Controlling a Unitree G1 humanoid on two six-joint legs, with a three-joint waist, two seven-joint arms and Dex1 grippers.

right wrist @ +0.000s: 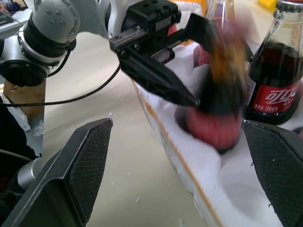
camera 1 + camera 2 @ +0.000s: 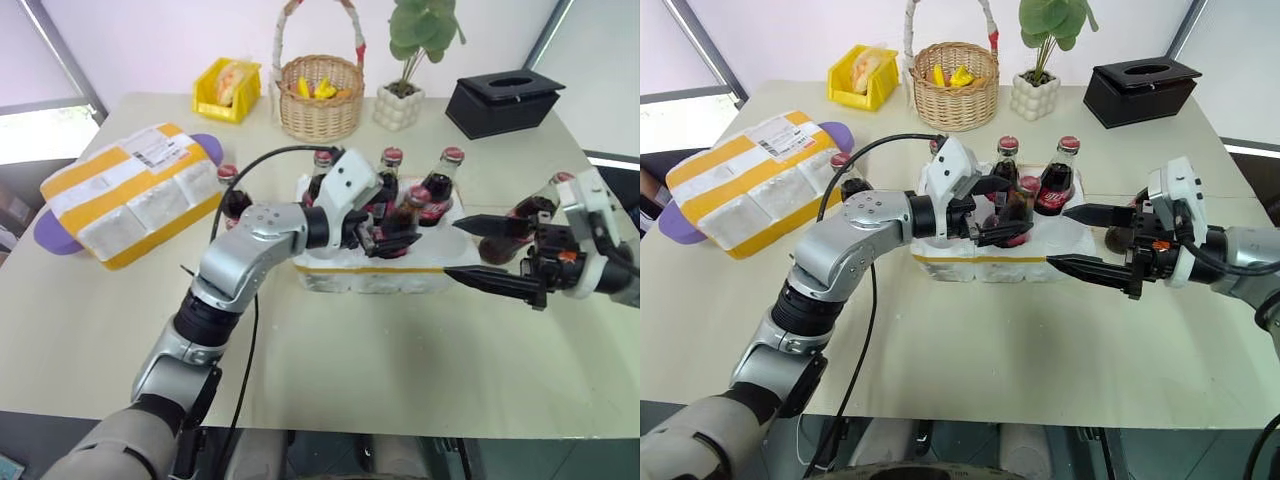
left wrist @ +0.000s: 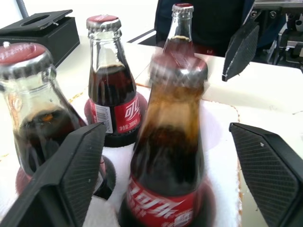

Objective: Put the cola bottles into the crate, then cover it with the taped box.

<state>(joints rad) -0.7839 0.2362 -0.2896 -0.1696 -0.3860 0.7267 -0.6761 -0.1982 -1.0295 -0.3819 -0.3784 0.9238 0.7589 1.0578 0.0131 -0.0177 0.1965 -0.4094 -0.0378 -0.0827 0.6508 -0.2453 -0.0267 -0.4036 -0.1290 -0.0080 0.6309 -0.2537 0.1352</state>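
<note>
The white crate (image 2: 372, 272) with a yellow strip sits mid-table. Three cola bottles (image 2: 392, 160) stand upright in its far row. A fourth bottle (image 3: 168, 156) stands in a front well between the fingers (image 3: 71, 175) of my left gripper (image 2: 397, 234), which is open with a gap on both sides of the glass. One bottle (image 2: 233, 200) stands on the table left of the crate. Another (image 2: 535, 210) is to its right, behind my right gripper (image 2: 452, 248), which is open and empty, pointing at the crate's right end. The taped box (image 2: 135, 190) lies at the far left.
Along the back edge stand a yellow bin (image 2: 228, 88), a wicker basket (image 2: 320, 98), a potted plant (image 2: 400, 105) and a black tissue box (image 2: 503, 100). A black cable (image 2: 262, 160) arcs over my left arm.
</note>
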